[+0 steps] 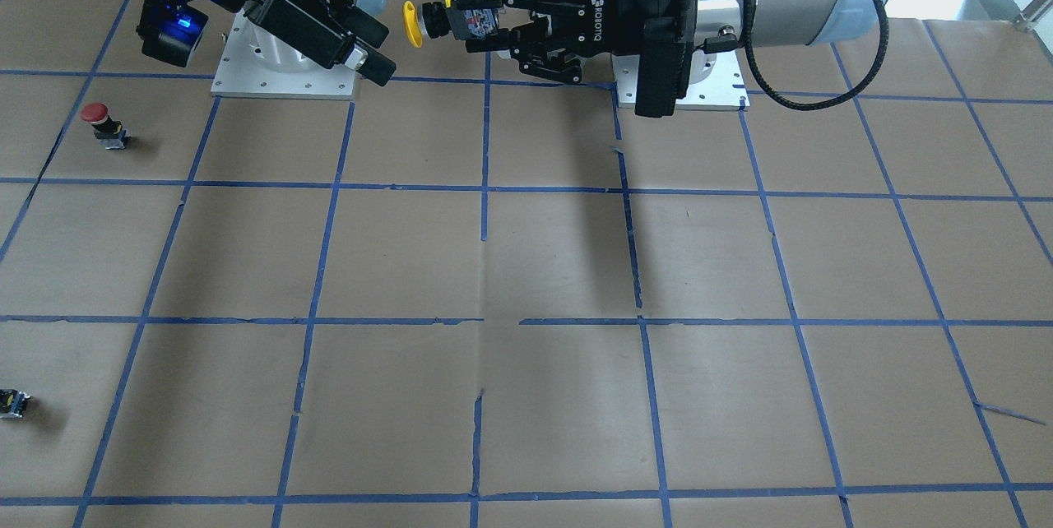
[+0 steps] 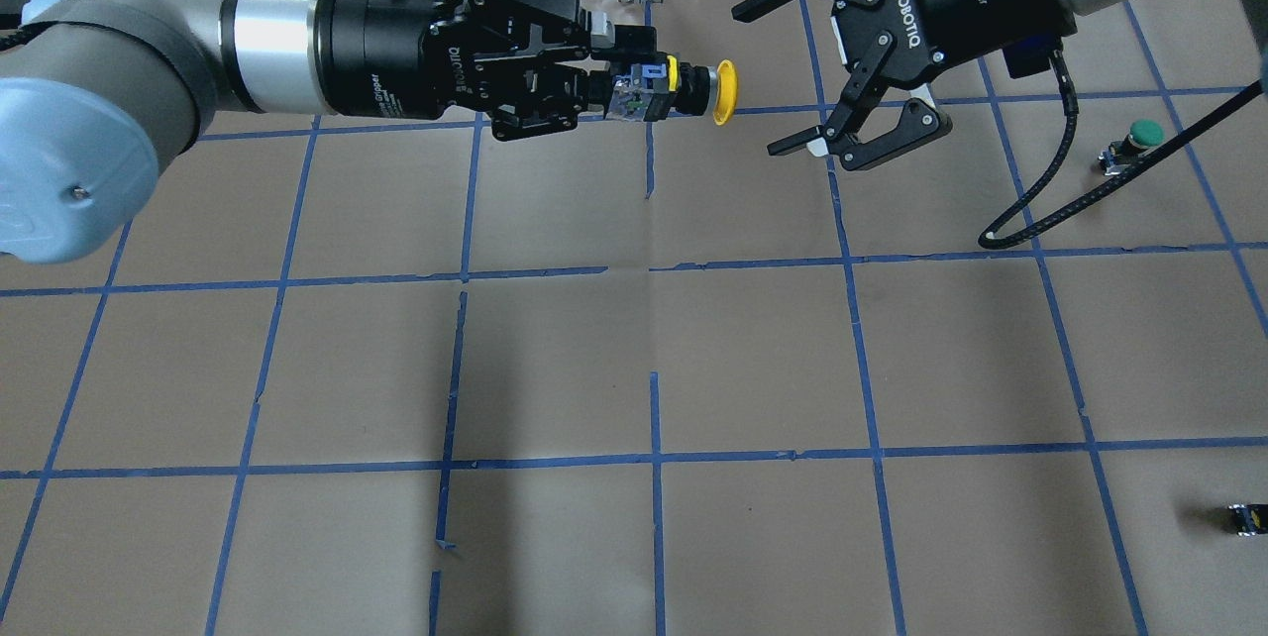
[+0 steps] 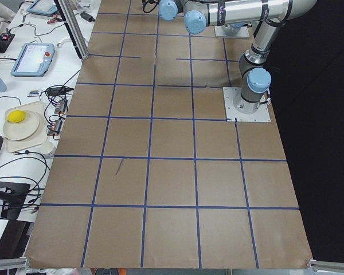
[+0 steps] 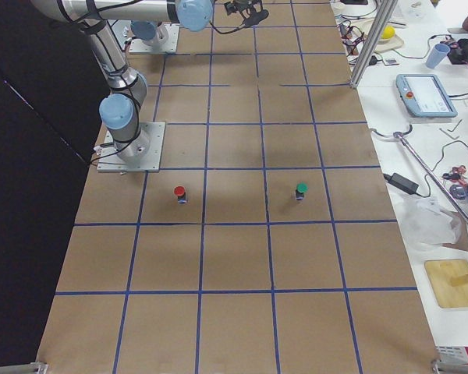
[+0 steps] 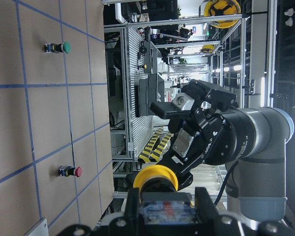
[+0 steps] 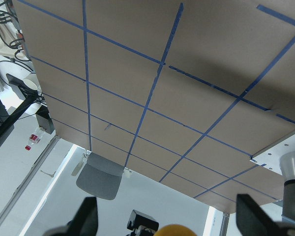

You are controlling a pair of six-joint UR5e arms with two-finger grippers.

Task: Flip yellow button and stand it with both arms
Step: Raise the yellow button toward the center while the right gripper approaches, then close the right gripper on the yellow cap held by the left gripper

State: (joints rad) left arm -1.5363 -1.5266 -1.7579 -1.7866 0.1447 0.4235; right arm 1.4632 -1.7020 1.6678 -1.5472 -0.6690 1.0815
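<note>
Yellow button [image 2: 693, 89] pinched in left gripper [image 2: 634, 91] jaws; right gripper [image 2: 761, 81] jaws spread; green button [image 2: 1144, 133] shows overhead, not front-facing.

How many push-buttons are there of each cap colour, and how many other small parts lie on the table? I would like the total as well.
yellow button: 1
red button: 1
green button: 1
other small parts: 0
Total: 3
</note>
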